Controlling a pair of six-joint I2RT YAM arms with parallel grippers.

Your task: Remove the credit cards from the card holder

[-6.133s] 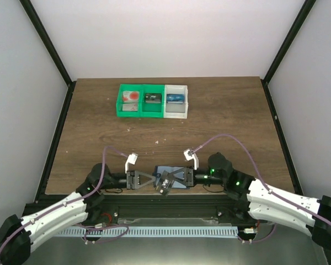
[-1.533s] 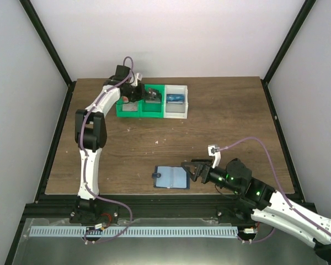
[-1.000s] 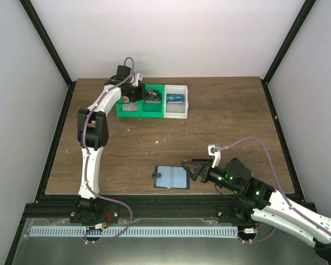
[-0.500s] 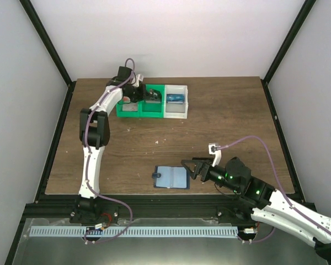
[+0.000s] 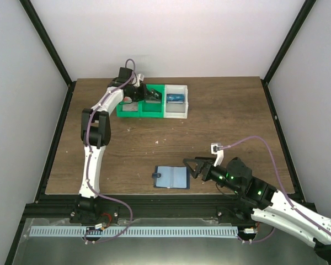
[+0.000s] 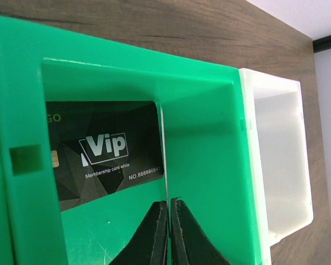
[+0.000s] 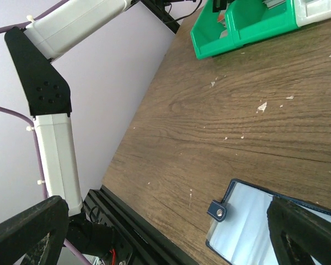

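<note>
Two arms, one at the bin, one by the holder.
Left gripper (image 6: 169,205) pinches a thin card (image 6: 164,154) seen edge-on, kind unclear, over the green bin's (image 6: 209,138) middle cell, which holds a black card (image 6: 105,154). Credit card (image 5: 131,106) lies in the left cell. Holder (image 5: 171,177) lies open on the table (image 5: 226,110); right gripper (image 5: 188,168) is spread wide just beside it.

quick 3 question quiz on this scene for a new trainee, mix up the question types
1. True or false: the card holder lies open on the table.
2. The left end effector hangs over which compartment? A: the white compartment. B: the green compartment with the black Vip card. C: none.
3. Fill in: the right end effector is ___ (open/shut).
Key: 1 true; 2 B; 3 open.
</note>
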